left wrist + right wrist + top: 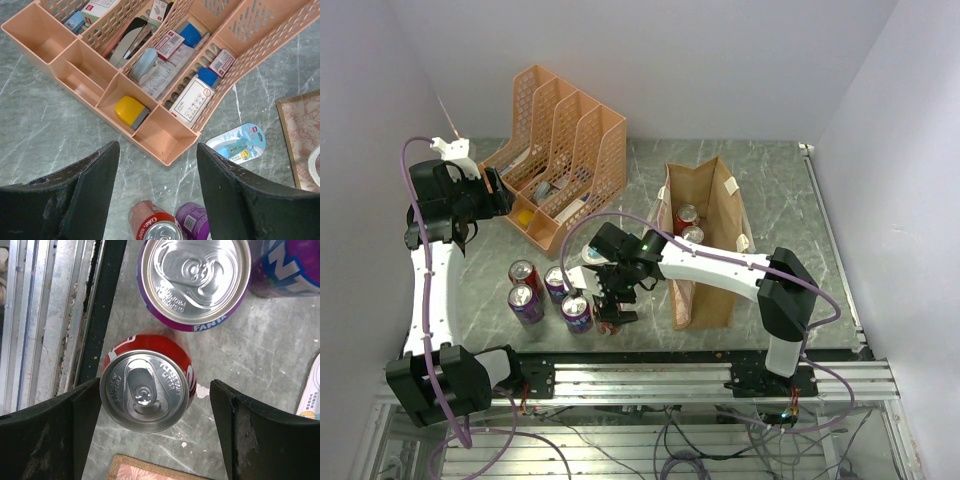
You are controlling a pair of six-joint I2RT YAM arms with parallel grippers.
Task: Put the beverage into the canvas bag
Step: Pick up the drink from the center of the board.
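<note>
A red Coke can (145,390) stands upright at the table's front edge, between the open fingers of my right gripper (155,407). Its rim is against the left finger, with a gap to the right finger. In the top view the right gripper (612,310) is lowered over this can, just left of the tan canvas bag (712,270). The bag stands open with two cans (688,222) inside. My left gripper (157,160) is open and empty, high above the table near the orange organiser (150,75). It also shows in the top view (468,228).
Purple Fanta cans (195,280) and another red can (523,272) stand in a cluster left of the right gripper. A blue-white packet (237,142) lies beside the organiser. The metal rail (45,315) runs along the table's front edge. The bag's corner (150,471) is close by.
</note>
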